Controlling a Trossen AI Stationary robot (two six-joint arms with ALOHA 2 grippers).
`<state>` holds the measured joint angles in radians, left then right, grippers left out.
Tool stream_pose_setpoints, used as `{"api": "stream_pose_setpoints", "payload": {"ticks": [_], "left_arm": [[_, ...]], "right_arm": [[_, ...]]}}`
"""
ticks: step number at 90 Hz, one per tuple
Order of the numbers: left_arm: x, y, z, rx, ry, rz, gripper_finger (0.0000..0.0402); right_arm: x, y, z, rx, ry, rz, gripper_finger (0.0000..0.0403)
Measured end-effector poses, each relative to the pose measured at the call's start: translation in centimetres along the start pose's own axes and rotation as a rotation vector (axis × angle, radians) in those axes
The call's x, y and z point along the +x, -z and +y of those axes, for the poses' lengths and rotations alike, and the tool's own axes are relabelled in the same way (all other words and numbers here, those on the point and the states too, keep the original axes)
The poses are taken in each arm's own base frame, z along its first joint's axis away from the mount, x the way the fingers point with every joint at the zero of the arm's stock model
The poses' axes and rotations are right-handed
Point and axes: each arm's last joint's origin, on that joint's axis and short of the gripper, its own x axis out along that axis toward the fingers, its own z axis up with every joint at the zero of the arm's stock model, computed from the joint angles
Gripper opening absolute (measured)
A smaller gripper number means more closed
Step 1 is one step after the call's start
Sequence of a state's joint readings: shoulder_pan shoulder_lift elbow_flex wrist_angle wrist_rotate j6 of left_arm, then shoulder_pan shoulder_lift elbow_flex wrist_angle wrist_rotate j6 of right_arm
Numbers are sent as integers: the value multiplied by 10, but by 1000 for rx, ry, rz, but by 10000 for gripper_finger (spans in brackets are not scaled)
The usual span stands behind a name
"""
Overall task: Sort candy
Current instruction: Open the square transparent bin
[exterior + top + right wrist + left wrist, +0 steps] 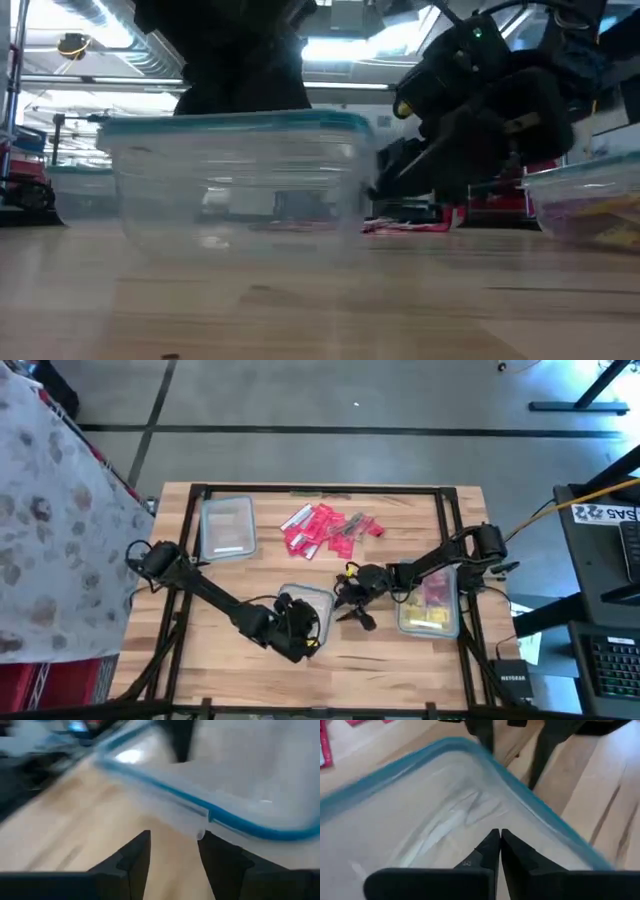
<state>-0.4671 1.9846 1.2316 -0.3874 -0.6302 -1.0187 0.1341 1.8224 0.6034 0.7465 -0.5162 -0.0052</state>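
The candy (325, 528) lies as a loose heap of small wrapped pieces on the far middle of the wooden table (400, 660), mostly red and pink, with a few silvery-grey ones at its right edge. In the low view a strip of the red wrappers (410, 226) shows flat on the boards behind the tubs.

Three clear, blue-rimmed plastic containers stand around the heap. The far-left container (228, 526) holds no candy that can be seen. The right container (432, 608), at the table's right edge, holds pink pieces at its far end and yellow ones nearer. The middle container (310, 606) sits near the front; its inside looks bare apart from glare on the plastic.

The left gripper (499, 845) hangs over the middle container's interior, its two dark fingers pressed together with nothing between them. The right gripper (172, 851) is just beside that container's right rim, low over the table, its fingers spread apart and empty.
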Motion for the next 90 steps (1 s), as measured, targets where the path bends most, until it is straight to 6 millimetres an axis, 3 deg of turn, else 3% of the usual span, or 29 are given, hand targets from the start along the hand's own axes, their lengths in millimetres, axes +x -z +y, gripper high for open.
{"api": "stream_pose_setpoints", "payload": {"ticks": [11,18,41,68,82,90], "left_arm": [[1,-2,2,-4,-6,2,0],[2,-2,2,-7,-12,-4,0],[1,-3,2,-27,-8,-7,0],[2,-6,-9,-103,92,-75,0],[-10,-17,-17,-101,162,-87,0],[-18,-21,-18,-94,186,-87,0]], "right_arm": [[1,-6,8,16,-210,-35,149],[0,-6,9,27,-244,-32,149],[2,-7,23,69,-174,33,149],[-4,-4,25,1,451,154,149],[-19,-3,12,67,984,149,149],[-26,-1,12,84,1123,174,149]]}}
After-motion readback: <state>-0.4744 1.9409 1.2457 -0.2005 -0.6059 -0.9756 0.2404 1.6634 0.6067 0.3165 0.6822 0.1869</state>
